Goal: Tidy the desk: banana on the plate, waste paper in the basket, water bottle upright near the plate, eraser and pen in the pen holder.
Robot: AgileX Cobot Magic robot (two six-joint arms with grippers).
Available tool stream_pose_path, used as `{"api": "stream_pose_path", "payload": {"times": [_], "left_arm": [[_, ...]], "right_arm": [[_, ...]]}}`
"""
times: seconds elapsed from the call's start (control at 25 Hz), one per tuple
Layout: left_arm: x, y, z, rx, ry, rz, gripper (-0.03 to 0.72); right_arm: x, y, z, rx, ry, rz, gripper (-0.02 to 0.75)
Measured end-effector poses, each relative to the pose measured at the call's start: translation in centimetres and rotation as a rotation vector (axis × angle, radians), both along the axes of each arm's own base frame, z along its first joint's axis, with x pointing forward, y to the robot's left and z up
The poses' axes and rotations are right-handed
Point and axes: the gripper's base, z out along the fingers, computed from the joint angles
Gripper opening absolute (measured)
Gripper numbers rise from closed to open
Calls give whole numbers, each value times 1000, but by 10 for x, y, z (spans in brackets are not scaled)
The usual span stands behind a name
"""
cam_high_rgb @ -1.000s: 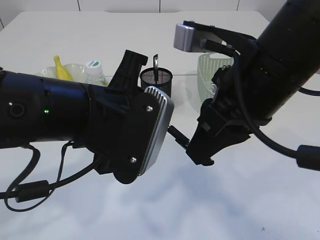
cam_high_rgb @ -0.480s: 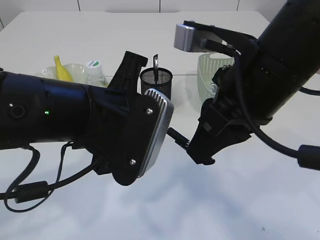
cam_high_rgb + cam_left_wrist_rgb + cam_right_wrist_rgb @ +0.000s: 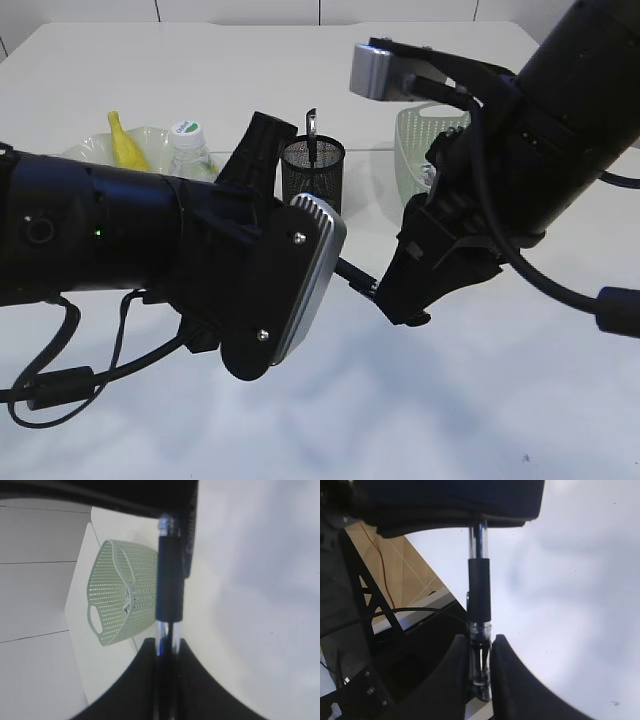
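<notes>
A pen (image 3: pixel 354 277) with a clear barrel and black grip hangs above the desk (image 3: pixel 450 400), spanning both grippers. My left gripper (image 3: pixel 168 643) is shut on one end of the pen (image 3: pixel 169 580). My right gripper (image 3: pixel 481 641) is shut on the other end of the pen (image 3: pixel 479 590). At the back left the banana (image 3: pixel 124 143) lies on the pale green plate (image 3: pixel 90 147), and the water bottle (image 3: pixel 188 145) stands upright beside it. The black mesh pen holder (image 3: pixel 312 165) stands at the back centre. The sage-green basket (image 3: pixel 415 150) stands at the back right, with a whitish scrap inside it (image 3: pixel 128 603). The eraser is out of view.
A dark clip-like object (image 3: pixel 311 125) sticks up out of the pen holder. Both arms fill the middle of the exterior view and hide much of the tabletop. Floor tiles and cables (image 3: pixel 380 580) show past the desk edge.
The left jaws have closed in onto the pen. The left wrist has sunk slightly. The right arm has barely moved.
</notes>
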Motion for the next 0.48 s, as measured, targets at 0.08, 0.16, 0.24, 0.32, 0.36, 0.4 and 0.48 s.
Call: {"api": "stream_pose_path", "payload": {"times": [0.08,0.16,0.24,0.32,0.36,0.4,0.48], "left_arm": [[0,0,0,0,0,0,31],[0,0,0,0,0,0,30],[0,0,0,0,0,0,30],[0,0,0,-7,8,7,29],[0,0,0,-8,9,7,29],[0,0,0,-8,9,7,29],[0,0,0,-10,12,10,29]], "right_arm": [[0,0,0,0,0,0,77],[0,0,0,0,0,0,102],[0,0,0,-1,-1,0,143],[0,0,0,-1,-1,0,207],[0,0,0,-1,-1,0,246],[0,0,0,-1,-1,0,282],[0,0,0,-1,-1,0,338]]}}
